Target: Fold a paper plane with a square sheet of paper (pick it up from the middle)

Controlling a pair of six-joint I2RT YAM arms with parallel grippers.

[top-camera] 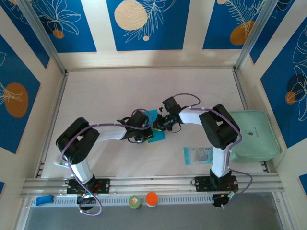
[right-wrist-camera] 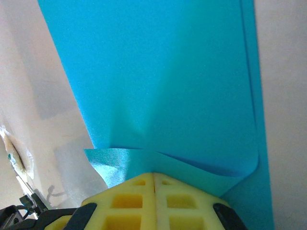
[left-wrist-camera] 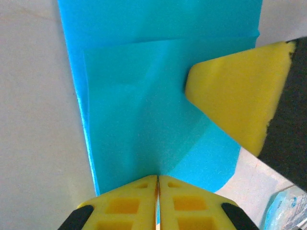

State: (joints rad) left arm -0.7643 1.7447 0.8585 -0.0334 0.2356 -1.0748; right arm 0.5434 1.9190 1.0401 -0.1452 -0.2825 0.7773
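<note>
1. My left gripper [left-wrist-camera: 157,179] and right gripper [right-wrist-camera: 153,176] meet over the middle of the table [top-camera: 120,91], both pinched shut on the square sheet of paper [left-wrist-camera: 144,96]; no passage between them.
2. The far half lies bare (widest room).
3. Near right, a pale packet [top-camera: 197,155] lies beside my right arm [top-camera: 218,127], with a mint-green pad [top-camera: 253,135] against the right wall.

A pale printed packet [top-camera: 198,155] lies flat near the front edge of the surface [top-camera: 105,96]. A mint-green pad [top-camera: 253,135] sits to its right, apart. Below the front rail lie a blue object [top-camera: 44,199], a green pot [top-camera: 135,201] and an orange cap [top-camera: 151,198].
</note>
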